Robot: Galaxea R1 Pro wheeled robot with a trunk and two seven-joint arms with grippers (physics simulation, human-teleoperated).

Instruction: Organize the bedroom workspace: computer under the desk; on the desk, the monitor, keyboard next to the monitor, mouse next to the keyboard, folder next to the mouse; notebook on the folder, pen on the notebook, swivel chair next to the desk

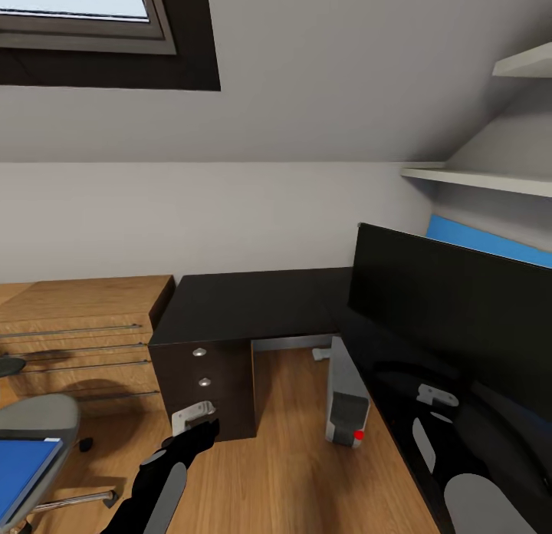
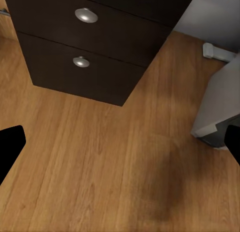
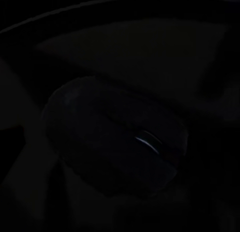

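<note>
The glossy black desk (image 1: pixel 245 304) runs along the wall and turns toward me on the right. The monitor (image 1: pixel 452 304) stands on that right wing with its black front facing me. The light grey computer (image 1: pixel 346 400) sits on the floor under the desk and appears again in the left wrist view (image 2: pixel 220 102). At lower left the bright blue folder (image 1: pixel 27 461) lies on the grey swivel chair (image 1: pixel 38 415). My left gripper (image 1: pixel 198 426) hangs open in front of the desk drawers (image 2: pixel 100 37), holding nothing. My right gripper (image 1: pixel 435 392) hovers low over the desk, black against black. Close beneath it lies the mouse (image 3: pixel 115 137).
Light wooden cabinets (image 1: pixel 77 327) stand left of the desk, behind the chair. White shelves (image 1: pixel 491 181) jut out above the monitor, with a blue panel (image 1: pixel 483 242) behind it. Wooden floor (image 2: pixel 115 162) lies open between the drawers and the computer.
</note>
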